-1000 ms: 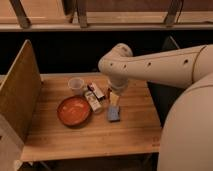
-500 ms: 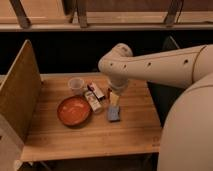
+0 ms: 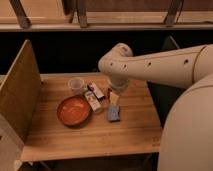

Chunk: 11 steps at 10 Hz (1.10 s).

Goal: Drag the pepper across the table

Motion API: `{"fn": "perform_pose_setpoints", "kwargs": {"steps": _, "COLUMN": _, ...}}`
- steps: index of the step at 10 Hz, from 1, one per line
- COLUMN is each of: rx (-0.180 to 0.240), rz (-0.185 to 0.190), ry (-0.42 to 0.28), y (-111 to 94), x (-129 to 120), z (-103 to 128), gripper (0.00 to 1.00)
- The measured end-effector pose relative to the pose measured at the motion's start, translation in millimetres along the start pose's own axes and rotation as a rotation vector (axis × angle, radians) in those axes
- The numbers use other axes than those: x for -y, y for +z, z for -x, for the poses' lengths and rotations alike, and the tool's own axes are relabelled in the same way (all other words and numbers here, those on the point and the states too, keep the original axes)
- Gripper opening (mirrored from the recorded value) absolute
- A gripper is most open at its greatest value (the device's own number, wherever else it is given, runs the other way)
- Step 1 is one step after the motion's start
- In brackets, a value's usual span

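The light wooden table fills the middle of the camera view. My gripper hangs from the white arm and points down at the table's middle, just above and behind a small blue object. A small reddish shape shows at the gripper's left edge, mostly hidden by the arm. I cannot tell whether it is the pepper. No pepper shows plainly elsewhere.
An orange-red bowl sits left of centre. A clear plastic cup stands behind it. Two snack packets lie between the cup and the gripper. A tall wooden panel stands along the table's left edge.
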Motion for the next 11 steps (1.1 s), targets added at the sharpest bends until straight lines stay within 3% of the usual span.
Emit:
{"fn": "perform_pose_setpoints", "kwargs": {"steps": 8, "rx": -0.004, "rz": 0.002, "ry": 0.003, "y": 0, "x": -1, "z": 0, "gripper": 0.8}}
{"fn": "perform_pose_setpoints", "kwargs": {"steps": 10, "rx": -0.031, "rz": -0.002, "ry": 0.121, "y": -1, "x": -12, "z": 0, "gripper": 0.8}}
{"fn": "perform_pose_setpoints", "kwargs": {"steps": 11, "rx": -0.072, "rz": 0.003, "ry": 0.238, "y": -5, "x": -26, "z": -6, "gripper": 0.8}}
